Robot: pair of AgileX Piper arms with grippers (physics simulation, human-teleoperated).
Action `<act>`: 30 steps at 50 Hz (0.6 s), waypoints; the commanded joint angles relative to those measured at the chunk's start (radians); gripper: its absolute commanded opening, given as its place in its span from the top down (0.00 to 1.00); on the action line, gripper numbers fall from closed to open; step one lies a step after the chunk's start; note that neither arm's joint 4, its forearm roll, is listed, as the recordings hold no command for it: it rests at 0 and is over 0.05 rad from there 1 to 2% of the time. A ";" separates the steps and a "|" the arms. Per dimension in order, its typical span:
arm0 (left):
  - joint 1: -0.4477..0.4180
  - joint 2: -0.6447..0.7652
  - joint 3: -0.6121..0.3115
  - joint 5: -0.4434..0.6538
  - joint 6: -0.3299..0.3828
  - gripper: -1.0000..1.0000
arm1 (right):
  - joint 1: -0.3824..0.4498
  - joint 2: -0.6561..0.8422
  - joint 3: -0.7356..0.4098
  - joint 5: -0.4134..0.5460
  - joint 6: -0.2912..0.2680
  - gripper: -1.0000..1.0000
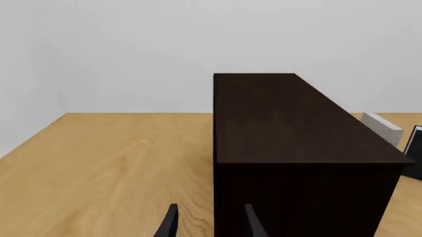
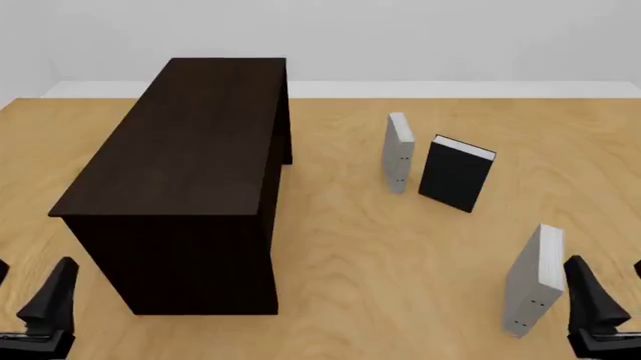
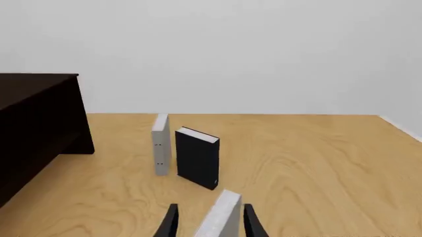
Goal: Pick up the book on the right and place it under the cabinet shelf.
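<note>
Nearby, at the table's near right, the book [image 2: 534,279] stands upright on its edge, spine toward the camera; the right gripper [image 3: 207,222] has its spread fingers just beside it, not visibly pressing. Farther off, a second grey book [image 2: 398,152] and a black book [image 2: 457,172] stand just beside each other, apart from the task's book. The cabinet shelf [image 2: 185,150] fills the left side, running near to far; the left gripper [image 1: 207,222] hangs with fingers parted, grasping nothing, before its near end. The table [image 2: 401,247] is light wood; the walls are plain white.
</note>
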 commanded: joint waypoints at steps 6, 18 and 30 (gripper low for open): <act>0.000 0.003 -0.003 0.001 0.002 0.00 | -0.029 0.011 -0.049 0.055 -0.010 0.00; 0.000 0.000 -0.004 0.005 0.003 0.00 | -0.051 0.169 -0.180 0.122 0.036 0.00; 0.000 0.000 -0.003 0.004 0.003 0.00 | -0.038 0.454 -0.434 0.342 0.151 0.00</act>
